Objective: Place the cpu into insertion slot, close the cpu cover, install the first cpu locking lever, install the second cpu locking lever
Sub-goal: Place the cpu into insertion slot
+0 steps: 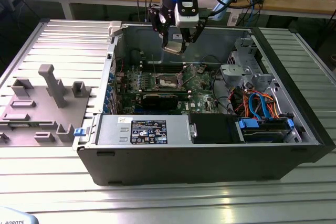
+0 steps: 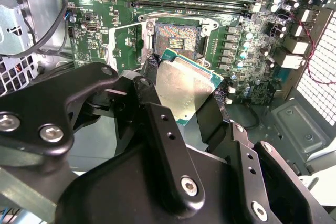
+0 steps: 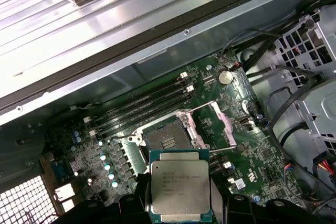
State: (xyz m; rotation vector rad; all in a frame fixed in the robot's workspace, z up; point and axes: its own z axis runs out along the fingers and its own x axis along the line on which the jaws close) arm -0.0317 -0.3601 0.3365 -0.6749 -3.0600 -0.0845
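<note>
My gripper [image 1: 176,44] hangs above the open computer case, shut on the cpu [image 1: 174,49], a flat square chip with a silver-grey top. Both wrist views show the cpu [image 2: 184,88] [image 3: 180,188] held by its edges between the black fingers [image 2: 149,90], well above the board. The insertion slot [image 1: 169,81] [image 2: 176,38] [image 3: 167,141] lies open on the green motherboard just beyond the chip, its dark centre bare. The cpu cover [image 2: 112,45] [image 3: 224,124] is folded back beside the slot. Thin wire levers [image 3: 202,107] stand swung away from the slot.
Memory sticks [image 3: 147,106] run along the slot's far side. A power supply [image 1: 152,129] sits along the case's front, and a drive cage with blue and orange cables [image 1: 257,106] is at the exterior view's right. A grey fixture tray [image 1: 42,103] lies outside the case.
</note>
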